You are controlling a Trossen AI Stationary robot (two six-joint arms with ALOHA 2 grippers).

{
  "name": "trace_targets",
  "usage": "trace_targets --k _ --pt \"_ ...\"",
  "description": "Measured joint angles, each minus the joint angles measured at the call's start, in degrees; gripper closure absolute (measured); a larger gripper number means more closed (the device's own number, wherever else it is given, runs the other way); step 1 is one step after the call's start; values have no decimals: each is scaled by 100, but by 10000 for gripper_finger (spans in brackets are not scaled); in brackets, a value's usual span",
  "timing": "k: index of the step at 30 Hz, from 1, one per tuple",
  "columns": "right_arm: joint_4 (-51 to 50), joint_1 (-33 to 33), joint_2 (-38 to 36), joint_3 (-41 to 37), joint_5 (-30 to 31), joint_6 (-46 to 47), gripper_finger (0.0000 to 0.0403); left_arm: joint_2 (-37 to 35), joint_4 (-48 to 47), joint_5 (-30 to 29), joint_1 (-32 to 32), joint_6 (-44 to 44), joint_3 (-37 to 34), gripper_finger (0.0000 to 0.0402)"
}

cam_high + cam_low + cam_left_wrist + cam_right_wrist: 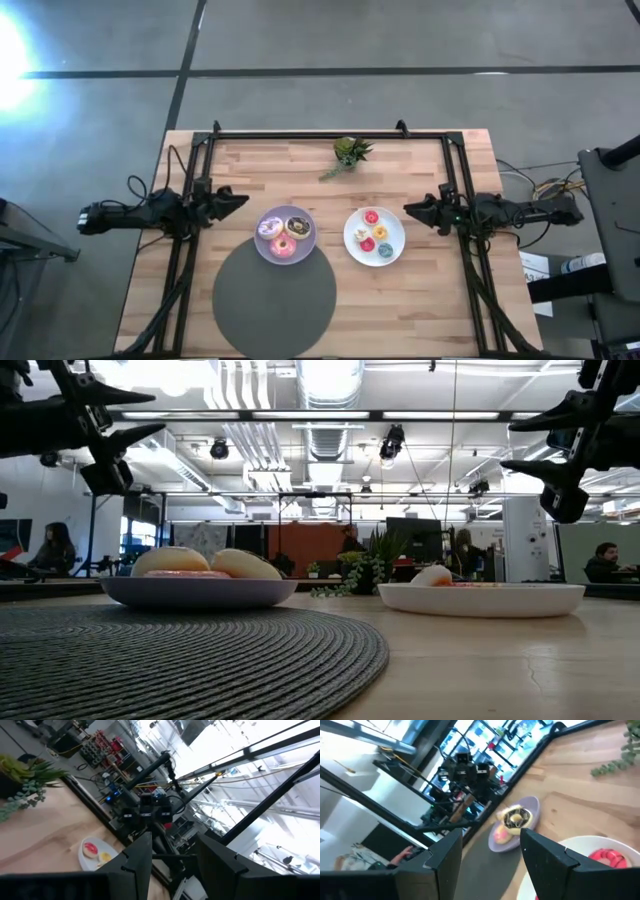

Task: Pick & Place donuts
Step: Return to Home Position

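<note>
I read both claws as partly open and empty: left gripper (238, 199) raised by the desk's left edge, right gripper (410, 210) by its right. The donuts (283, 247) sit mid-desk, three on the lilac plate (308, 246), the rest on the white plate (398, 228). My one worry is that a low swing home could clip a rim and spill them.

Industrial lab-office: exposed ceiling ducts (322, 395), seated people (55, 550).

three iced toy donuts (284, 246) on round lilac plate (309, 248), left of round white plate (398, 228) holding smaller donuts (371, 217).
</note>
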Motion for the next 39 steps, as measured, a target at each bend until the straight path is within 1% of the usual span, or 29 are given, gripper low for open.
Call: trace_targets --k 7,18,19,20,21,23,25,27,29,31,33,39 --pt "3 0 164 0 2 -9 211 0 -32 -1 -27 0 0 276" --pt "1 0 193 0 2 -9 211 -2 -46 -1 -35 4 -2 276" --pt "0 0 195 0 2 2 211 -4 -85 18 -33 104 -2 276" --pt "2 0 195 0 2 -2 211 -4 -218 170 -30 396 -2 276" --pt "2 0 195 0 2 -8 211 -4 -349 342 -26 863 -2 276" --pt "2 1 195 0 2 0 211 -4 -438 503 -39 2008 -3 276" --pt "2 2 195 0 2 -4 211 -4 -718 526 -44 2963 -4 276" --pt "0 1 195 0 2 -9 211 -4 -1049 376 -46 3530 -4 276" --pt "1 2 195 0 2 0 211 -4 -1100 178 -46 3902 -4 276" --pt "2 2 195 0 2 -9 211 -4 -1103 170 -44 4448 -4 276" --pt "0 2 194 0 2 -12 211 -4 -1139 185 -43 4803 -4 276" --pt "2 2 195 0 2 0 211 -4 -1127 184 -42 4809 -4 276"
